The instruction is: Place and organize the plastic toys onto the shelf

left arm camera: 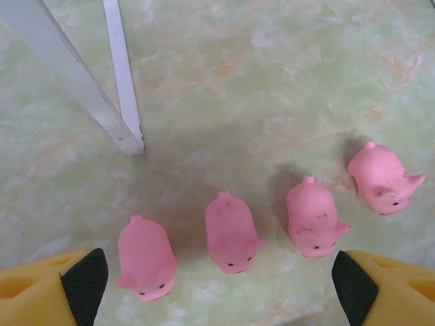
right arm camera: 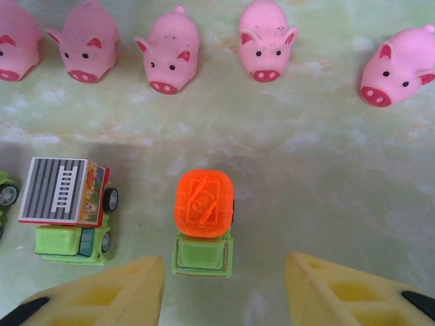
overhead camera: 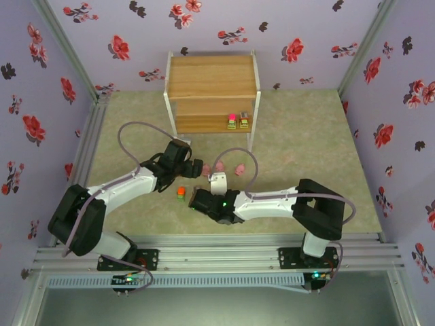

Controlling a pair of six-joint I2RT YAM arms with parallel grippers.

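I saw right gripper (right arm camera: 223, 261) partly open, orange-topped truck (right arm camera: 204, 204) between its fingertips; left gripper (left arm camera: 217, 275) gaped wide over pink pigs (left arm camera: 231, 231).

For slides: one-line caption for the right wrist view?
Open right hand brackets an orange-topped toy truck, grey-topped truck beside it, five pink pigs in a row beyond.

Pigs (right arm camera: 173, 49): pink, darker pink snouts and inner ears, black dot eyes.
Truck (right arm camera: 204, 204): orange top, green base.
Second truck (right arm camera: 62, 190): grey-and-white striped top, green base.
Shelf (overhead camera: 212, 75): light brown wood, white frame.
Table (left arm camera: 272, 81): pale green marbling.
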